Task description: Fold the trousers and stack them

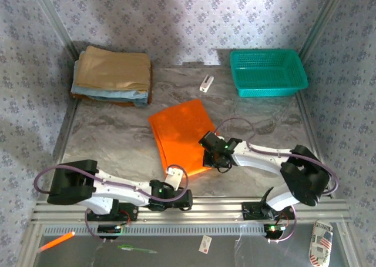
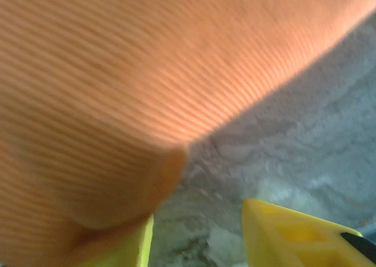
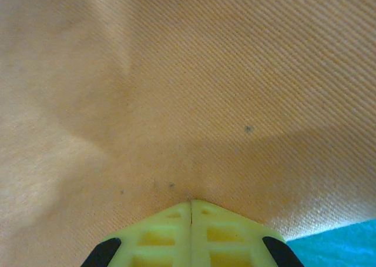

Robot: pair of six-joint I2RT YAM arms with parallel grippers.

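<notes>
The orange trousers (image 1: 179,132) lie folded into a rough rectangle in the middle of the grey table (image 1: 111,137). My left gripper (image 1: 174,173) is at their near corner. In the left wrist view its yellow jaws stand apart (image 2: 198,214) with bare table between them, and the trousers (image 2: 147,73) drape over the left finger. My right gripper (image 1: 211,155) is at the trousers' right edge. Its fingers are pressed together (image 3: 191,201), and the trousers' cloth (image 3: 188,73) creases in toward the tips.
A stack of folded tan and light blue cloths (image 1: 111,76) sits at the back left. A teal basket (image 1: 267,73) stands at the back right, with a small white object (image 1: 205,83) between them. A metal rail (image 1: 194,208) runs along the near edge.
</notes>
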